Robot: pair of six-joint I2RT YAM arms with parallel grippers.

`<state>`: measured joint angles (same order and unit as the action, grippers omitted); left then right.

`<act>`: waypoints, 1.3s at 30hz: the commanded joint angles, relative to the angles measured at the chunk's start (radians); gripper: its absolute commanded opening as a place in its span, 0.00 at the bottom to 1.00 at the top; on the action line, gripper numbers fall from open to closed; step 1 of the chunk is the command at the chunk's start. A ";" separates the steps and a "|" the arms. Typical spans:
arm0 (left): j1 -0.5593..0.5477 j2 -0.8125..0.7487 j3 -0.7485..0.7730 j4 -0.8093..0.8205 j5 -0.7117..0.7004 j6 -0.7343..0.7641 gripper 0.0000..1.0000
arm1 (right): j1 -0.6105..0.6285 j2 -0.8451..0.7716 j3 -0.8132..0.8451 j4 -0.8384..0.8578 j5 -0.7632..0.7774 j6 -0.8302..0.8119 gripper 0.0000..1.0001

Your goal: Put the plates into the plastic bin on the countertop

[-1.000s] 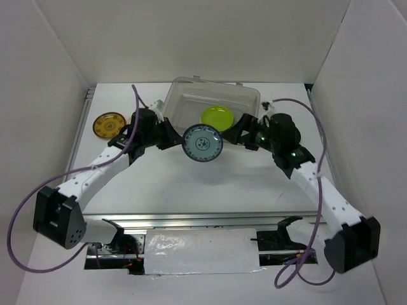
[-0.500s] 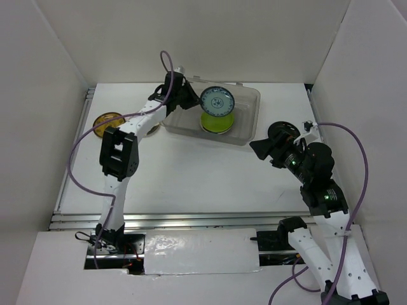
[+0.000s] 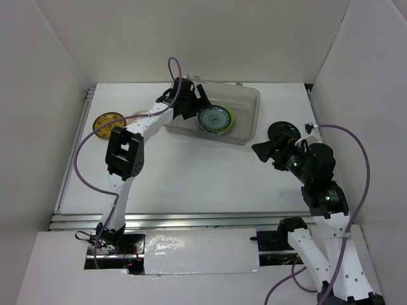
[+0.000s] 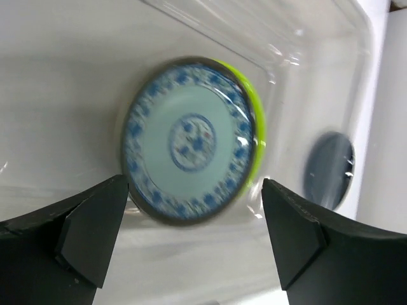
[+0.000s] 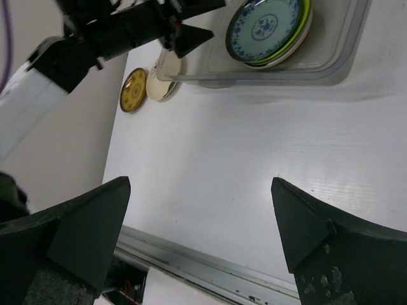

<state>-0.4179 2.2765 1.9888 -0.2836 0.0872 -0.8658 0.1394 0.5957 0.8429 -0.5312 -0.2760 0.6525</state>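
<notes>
Plates go into the tub: the blue patterned plate (image 3: 212,119) lies face up on the lime green plate (image 3: 227,122) inside the clear plastic bin (image 3: 251,95), which stands at the far side of the white worktop (image 3: 191,171). The green rim shows as a crescent along one edge of the blue plate.

The left arm reaches over the bin's left end, and the left hand (image 3: 194,105) hangs just above the stack. From the left wrist camera, its two dark fingers (image 4: 95,235) stand wide apart on either side of the blue plate (image 4: 191,143), holding nothing. Through the bin's far wall (image 4: 318,57) a dark round plate (image 4: 329,170) shows outside the tub.

The right hand (image 3: 262,149) is well clear of the bin, to its right, over bare worktop. Its fingers (image 5: 89,229) are also spread apart and empty.

Left of the bin, a mustard-yellow patterned plate (image 3: 107,124) lies flat on the worktop. The right wrist camera shows a cream plate (image 5: 162,86) just beside it, close to the bin's corner.
</notes>
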 commanded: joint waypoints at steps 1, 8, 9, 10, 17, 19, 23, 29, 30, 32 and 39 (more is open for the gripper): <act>-0.054 -0.228 -0.004 0.014 -0.062 0.045 0.99 | -0.065 0.067 -0.025 0.049 0.032 0.008 1.00; -0.134 -0.608 -0.146 -0.274 -0.305 0.139 0.99 | -0.329 0.326 -0.132 0.265 0.145 0.249 1.00; -0.133 -0.709 -0.259 -0.278 -0.329 0.142 0.99 | -0.357 0.349 -0.183 0.310 0.196 0.304 1.00; -0.125 -0.765 -0.330 -0.269 -0.325 0.151 0.99 | -0.391 0.360 -0.218 0.438 0.219 0.349 1.00; -0.029 -1.133 -0.784 -0.203 -0.096 0.174 0.99 | -0.458 0.729 -0.076 0.507 0.334 0.469 1.00; -0.019 -1.237 -0.863 -0.239 -0.095 0.201 0.99 | -0.486 0.855 -0.032 0.526 0.281 0.478 0.97; 0.019 -1.336 -0.886 -0.322 -0.116 0.240 0.99 | -0.503 1.011 0.048 0.507 0.258 0.492 0.96; 0.119 -1.405 -0.842 -0.423 -0.121 0.318 0.99 | -0.517 1.154 0.120 0.474 0.207 0.509 0.90; 0.143 -1.407 -0.838 -0.431 -0.113 0.336 0.99 | -0.518 1.171 0.128 0.471 0.195 0.509 0.88; 0.163 -1.411 -0.835 -0.443 -0.095 0.347 0.99 | -0.523 1.217 0.145 0.471 0.157 0.513 0.79; 0.263 -1.422 -0.843 -0.450 -0.020 0.384 0.99 | -0.529 1.276 0.154 0.482 0.113 0.506 0.46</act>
<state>-0.1883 0.8627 1.1343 -0.7307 0.0158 -0.5259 -0.3847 1.8420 0.9890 -0.0277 -0.1539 1.1664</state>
